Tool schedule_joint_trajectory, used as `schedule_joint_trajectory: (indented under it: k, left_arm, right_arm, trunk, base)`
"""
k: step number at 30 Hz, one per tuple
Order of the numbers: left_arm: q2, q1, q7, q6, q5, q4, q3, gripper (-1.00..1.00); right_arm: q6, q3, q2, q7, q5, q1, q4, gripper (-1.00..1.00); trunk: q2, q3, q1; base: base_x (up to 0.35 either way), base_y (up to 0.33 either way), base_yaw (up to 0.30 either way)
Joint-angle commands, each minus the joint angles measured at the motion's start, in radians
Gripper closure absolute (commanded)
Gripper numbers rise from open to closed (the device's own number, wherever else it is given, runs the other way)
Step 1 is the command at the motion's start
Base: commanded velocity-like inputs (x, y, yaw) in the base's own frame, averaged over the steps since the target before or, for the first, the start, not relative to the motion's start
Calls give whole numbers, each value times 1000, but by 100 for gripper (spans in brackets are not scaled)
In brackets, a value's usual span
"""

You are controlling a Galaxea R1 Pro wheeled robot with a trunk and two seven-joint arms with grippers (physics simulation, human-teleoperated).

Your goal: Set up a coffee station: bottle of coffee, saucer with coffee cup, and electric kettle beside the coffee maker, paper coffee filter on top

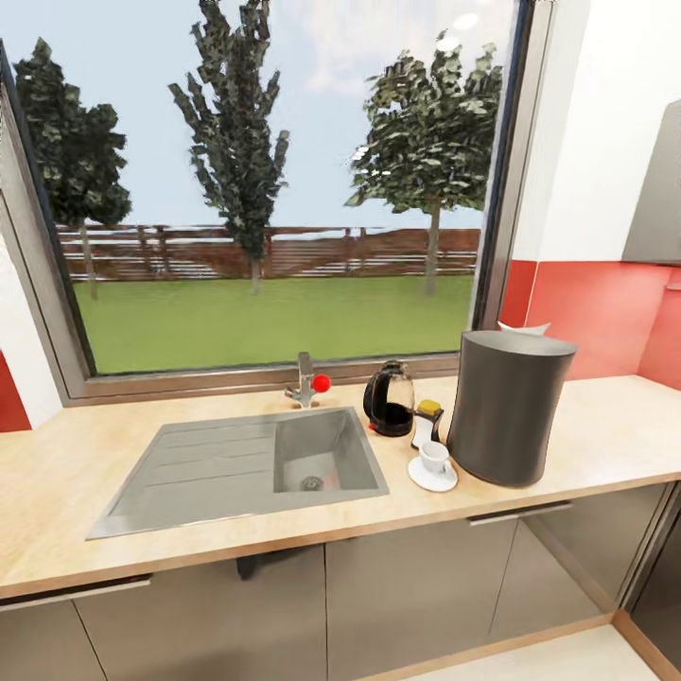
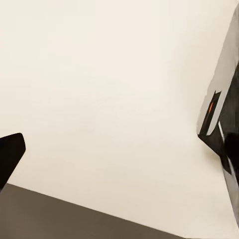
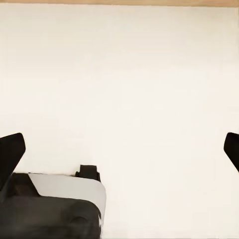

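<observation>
1. Right fingers (image 3: pixel 12 154): in the right wrist view, two dark tips sit at opposite edges of the frame, spread wide apart, with nothing between them. A pale floor lies beyond them.
2. Left fingers (image 2: pixel 10 152): in the left wrist view, one dark tip shows at the frame edge; whether the pair is apart or together cannot be told.
3. Coffee maker (image 1: pixel 509 405): landmark. A tall dark-grey cylinder standing upright on the wood-look surface (image 1: pixel 605 426).
4. Saucer (image 1: pixel 432 476): just beside the coffee maker, on its sink side, flat on the surface.
5. Coffee cup (image 1: pixel 436 458): upright on the saucer.
6. Bottle of coffee (image 1: pixel 427 422): yellow cap, standing just beside the coffee maker, behind the saucer.
7. Electric kettle (image 1: pixel 391 400): clear glass with black handle, near the coffee maker, past the bottle toward the sink.
8. Paper coffee filter (image 1: pixel 523 328): a white pointed edge shows at the back rim of the coffee maker's top.
9. Sink (image 1: pixel 255 463): grey, inset in the surface, well apart from the coffee maker, with a tap (image 1: pixel 305 380) behind it.
</observation>
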Motion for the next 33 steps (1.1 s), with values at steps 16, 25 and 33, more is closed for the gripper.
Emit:
schedule_joint_trajectory:
  k: [16,25,33]
  left_arm:
    - [-13,1,0,-7,5,-22,7,-100]
    - [-15,1,-1,-8,6,-23,7,-100]
    - [-15,1,-1,-8,5,-23,7,-100]
  right_arm:
    - [-5,2,26,1,18,79,-1,-100]
    - [-7,2,28,1,17,79,-3,-100]
    - [-7,1,28,1,16,79,-2,-100]
  trunk:
    - [-1,2,0]
    - [-1,2,0]
    - [-1,2,0]
  base:
    - [0,0,0]
    - [0,0,0]
    - [0,0,0]
